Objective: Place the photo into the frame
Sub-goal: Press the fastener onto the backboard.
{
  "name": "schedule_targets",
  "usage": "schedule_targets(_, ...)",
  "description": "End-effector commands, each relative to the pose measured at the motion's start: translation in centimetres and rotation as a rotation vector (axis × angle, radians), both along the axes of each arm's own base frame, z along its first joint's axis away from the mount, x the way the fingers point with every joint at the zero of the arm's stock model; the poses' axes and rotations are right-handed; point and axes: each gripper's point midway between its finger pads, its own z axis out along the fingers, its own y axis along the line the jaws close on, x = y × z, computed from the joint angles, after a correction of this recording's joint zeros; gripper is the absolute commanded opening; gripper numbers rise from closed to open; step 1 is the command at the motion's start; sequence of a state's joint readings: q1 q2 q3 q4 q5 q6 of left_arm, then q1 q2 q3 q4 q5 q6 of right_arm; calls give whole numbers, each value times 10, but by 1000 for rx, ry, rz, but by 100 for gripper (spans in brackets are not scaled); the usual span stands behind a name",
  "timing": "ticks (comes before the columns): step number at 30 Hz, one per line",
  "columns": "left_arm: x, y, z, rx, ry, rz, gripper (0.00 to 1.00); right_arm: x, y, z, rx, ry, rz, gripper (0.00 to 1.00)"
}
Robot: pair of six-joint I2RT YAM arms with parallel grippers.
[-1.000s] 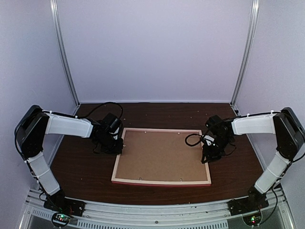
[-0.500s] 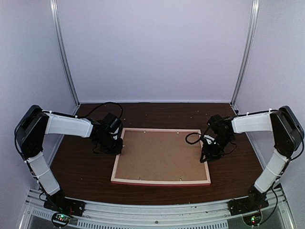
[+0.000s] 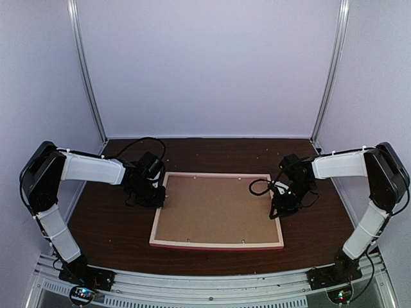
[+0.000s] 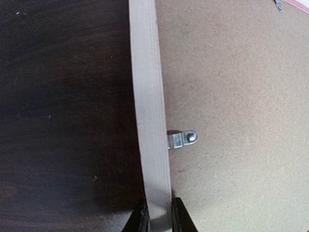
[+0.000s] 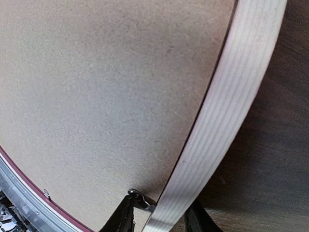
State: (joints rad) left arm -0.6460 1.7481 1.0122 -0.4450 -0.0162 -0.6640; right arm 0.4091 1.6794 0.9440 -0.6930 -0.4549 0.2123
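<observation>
Left of centre on the table [image 3: 109, 224], the left gripper [image 4: 157, 216] sits pinched tight on the left bar of the frame [image 4: 148, 96], a metal tab [image 4: 182, 139] just beside. Frame lies flat mid-table, pale back up, brown backing board [image 3: 218, 206] filling it. At the right bar, the right gripper [image 5: 161, 217] straddles the wood, a finger on either side; pinching or loose, cannot tell.

You have a dark brown wooden table [image 3: 109, 224] in front of you. Flat on it, about midway across, lies the frame [image 3: 215, 174], back side up, its pale wood bars enclosing a brown backing board [image 3: 215, 208].
</observation>
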Motion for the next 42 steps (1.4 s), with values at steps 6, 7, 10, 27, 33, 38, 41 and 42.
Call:
schedule_targets(6, -18, -6, -9, 10, 69, -72, 16, 28, 3, 4, -32, -118, 46, 33)
schedule_targets(7, -18, -6, -9, 10, 68, -72, 16, 28, 4, 3, -30, -118, 46, 33)
schedule_targets(10, -18, -6, -9, 9, 71, -74, 16, 29, 4, 2, -32, -112, 50, 32)
schedule_targets(27, -19, -6, -7, 11, 67, -86, 16, 41, 3, 8, 5, -120, 111, 28)
schedule_targets(33, -19, -7, -7, 11, 69, -91, 16, 49, -5, 12, 29, -123, 82, 30)
schedule_targets(38, -18, -7, -6, 10, 66, -90, 16, 52, 0, 19, 65, -133, 59, 44)
schedule_targets(41, -17, -8, -5, 7, 64, -84, 16, 55, 1, 22, 75, -137, 21, 48)
schedule_targets(42, -17, -8, -5, 6, 63, -83, 16, 55, 2, 22, 79, -132, 11, 48)
